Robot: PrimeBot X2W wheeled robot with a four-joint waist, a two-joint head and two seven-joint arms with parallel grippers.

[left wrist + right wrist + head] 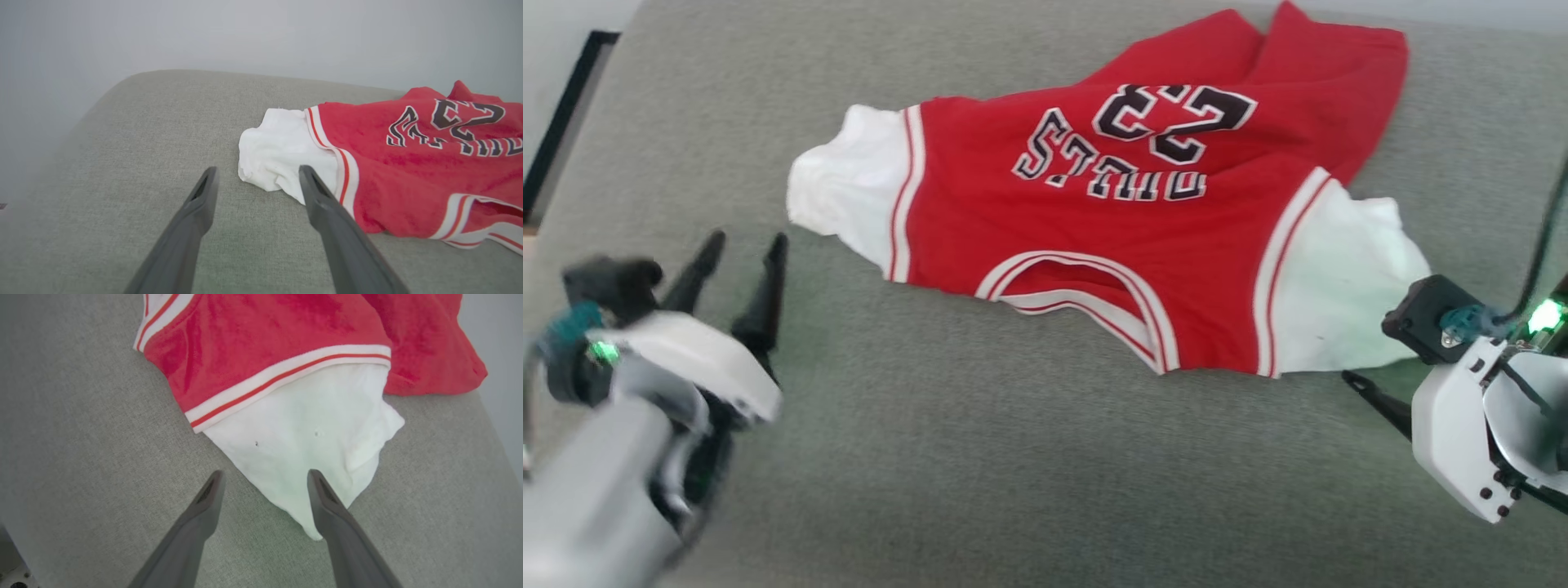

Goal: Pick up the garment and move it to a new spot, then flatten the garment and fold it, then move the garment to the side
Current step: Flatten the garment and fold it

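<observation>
The shirt [1111, 245] lies rumpled on a grey fabric cushion [980, 457], collar towards the robot, lettering upside down in the head view. The left tool [747, 245] is open, near the left white sleeve [278, 151] but apart from it. The right tool [265, 477] is open, its fingers [327, 506] flanking the tip of the right sleeve [318, 428]. A dark strip [572, 106] borders the cushion's far left.

It looks like a room in a home: a big soft cushion [122, 171] covered in grey cloth, with a plain pale wall [245, 32] behind it.
</observation>
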